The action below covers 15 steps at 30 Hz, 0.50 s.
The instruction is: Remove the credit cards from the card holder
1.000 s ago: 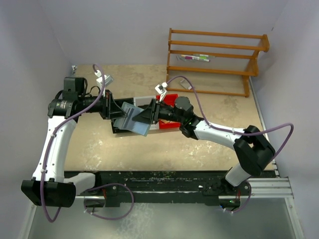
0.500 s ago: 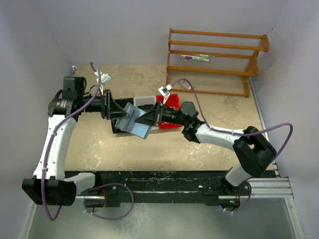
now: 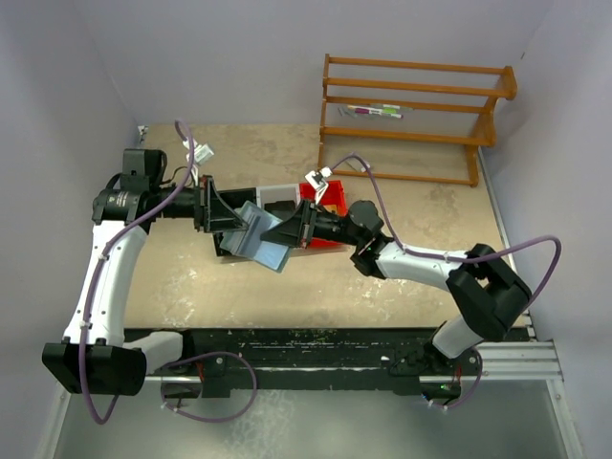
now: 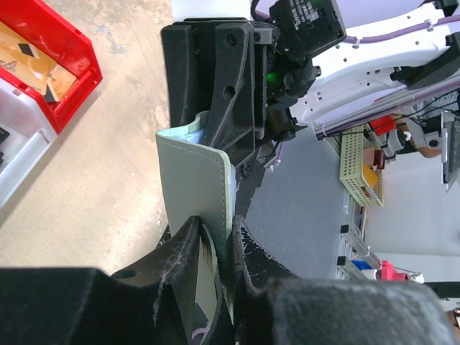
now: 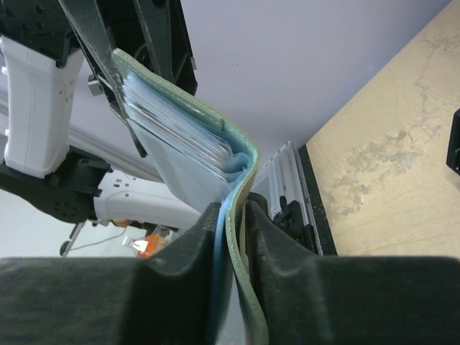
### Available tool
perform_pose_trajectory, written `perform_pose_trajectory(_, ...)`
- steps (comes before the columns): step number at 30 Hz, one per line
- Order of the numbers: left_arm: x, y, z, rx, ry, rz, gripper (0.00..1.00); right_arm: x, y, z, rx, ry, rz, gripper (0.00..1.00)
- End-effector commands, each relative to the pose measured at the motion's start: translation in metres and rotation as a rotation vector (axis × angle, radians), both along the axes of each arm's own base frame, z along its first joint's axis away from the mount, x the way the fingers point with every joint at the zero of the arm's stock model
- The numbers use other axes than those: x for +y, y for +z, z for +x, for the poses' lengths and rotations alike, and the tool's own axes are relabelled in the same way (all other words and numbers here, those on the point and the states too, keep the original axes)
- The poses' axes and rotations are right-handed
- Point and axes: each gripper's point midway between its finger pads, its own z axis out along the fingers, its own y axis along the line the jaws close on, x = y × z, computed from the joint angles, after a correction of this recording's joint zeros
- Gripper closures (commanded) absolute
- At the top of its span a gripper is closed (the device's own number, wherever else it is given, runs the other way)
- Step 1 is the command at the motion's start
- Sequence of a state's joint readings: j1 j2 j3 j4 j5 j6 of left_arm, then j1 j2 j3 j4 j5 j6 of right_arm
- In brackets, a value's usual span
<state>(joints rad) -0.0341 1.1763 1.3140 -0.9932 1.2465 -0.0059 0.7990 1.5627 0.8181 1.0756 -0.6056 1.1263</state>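
Hanging above the surface (image 3: 287, 292) at centre-left of the top view, the card holder (image 3: 256, 239) is being pinched at opposite edges by the left tool (image 4: 215, 230) and right tool (image 5: 231, 213); the credit cards (image 5: 180, 122) are sitting fanned inside it.

From my station I see a tan, mottled tabletop (image 3: 402, 296) with pale scuffs. A wooden rack (image 3: 421, 134) stands on it at the far right corner. Near the middle, a red bin (image 3: 332, 194) sits just beside a white bin (image 3: 277, 194). Something dark and flat (image 3: 222, 251) lies inside the white bin, mostly hidden from me.
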Motion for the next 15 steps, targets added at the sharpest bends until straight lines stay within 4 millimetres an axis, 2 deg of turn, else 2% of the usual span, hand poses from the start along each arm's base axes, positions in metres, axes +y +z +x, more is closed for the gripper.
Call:
perform_pose_trajectory(1,-0.010,0.026,-0.022,-0.025,-0.110,-0.097,0.88,-0.006,0.026,-0.013,-0.058,0.012,0.081,0.69)
perform_pose_trajectory(3,-0.009,0.024,-0.018,-0.031,-0.092,-0.078,0.91,-0.007,0.025,-0.012,-0.049,0.006,0.082,0.48)
perform_pose_trajectory(7,-0.004,0.010,-0.003,-0.049,-0.017,0.008,1.00,-0.009,0.024,-0.010,-0.038,-0.004,0.075,0.24)
perform_pose_trajectory(11,0.007,-0.004,0.013,-0.102,0.075,0.129,1.00,-0.009,0.025,-0.009,-0.030,-0.007,0.070,0.08)
perform_pose_trajectory(14,0.013,-0.005,0.021,-0.159,0.135,0.179,1.00,-0.010,0.028,-0.010,-0.029,-0.007,0.075,0.00)
perform_pose_trajectory(15,0.015,-0.004,0.024,-0.179,0.153,0.192,1.00,-0.010,0.028,-0.010,-0.029,-0.005,0.075,0.00)
